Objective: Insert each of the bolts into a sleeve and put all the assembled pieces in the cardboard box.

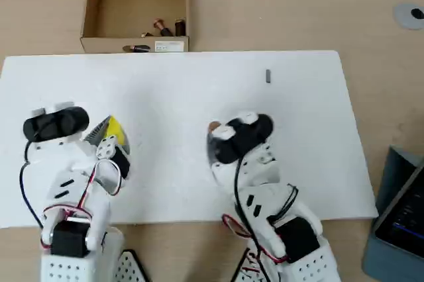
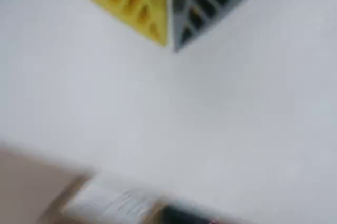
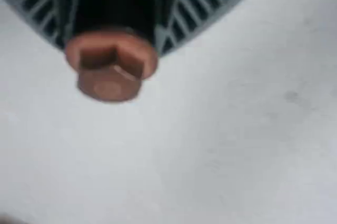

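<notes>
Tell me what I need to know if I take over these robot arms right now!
Left gripper: shut, empty, above the white mat.
Right gripper: shut on a black sleeve with a copper bolt in it.
Cardboard box: a few assembled pieces inside, a stray piece at its front edge.
Small dark mark or scrap: alone on the mat; not a bolt or sleeve.
Done: several pieces boxed, one more assembled.
Left: box the held piece.
</notes>
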Controlling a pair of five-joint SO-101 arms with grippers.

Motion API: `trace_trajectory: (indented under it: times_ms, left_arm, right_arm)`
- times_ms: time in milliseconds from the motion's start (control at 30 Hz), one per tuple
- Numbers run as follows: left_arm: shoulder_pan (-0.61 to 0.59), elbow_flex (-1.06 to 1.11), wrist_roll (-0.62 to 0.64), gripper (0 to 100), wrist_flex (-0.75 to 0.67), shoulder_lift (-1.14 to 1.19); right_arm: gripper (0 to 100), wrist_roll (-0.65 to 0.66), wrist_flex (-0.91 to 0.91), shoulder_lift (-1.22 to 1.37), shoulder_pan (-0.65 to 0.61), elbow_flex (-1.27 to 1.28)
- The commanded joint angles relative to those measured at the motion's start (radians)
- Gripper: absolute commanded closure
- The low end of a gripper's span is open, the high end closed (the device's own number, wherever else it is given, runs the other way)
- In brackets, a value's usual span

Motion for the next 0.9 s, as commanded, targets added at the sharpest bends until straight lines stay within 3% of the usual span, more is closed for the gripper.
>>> trace_trajectory:
  times_ms: [0, 267, 867]
  left_arm:
    - [-0.044, 0.074, -0.087, 100, -0.003, -0.007]
    - [-0.057, 0.175, -0.193, 100, -0.003, -0.007]
    - [-0.078, 0.224, -0.184, 100, -0.002, -0.002]
  right_arm:
    - [98.9, -0.011, 0.038, -0.045, 0.027, -0.105]
    - [98.9, -0.011, -0.017, 0.248, 0.027, -0.337]
    - [98.9, -0.005, -0.425, 1.207, 0.027, -0.937]
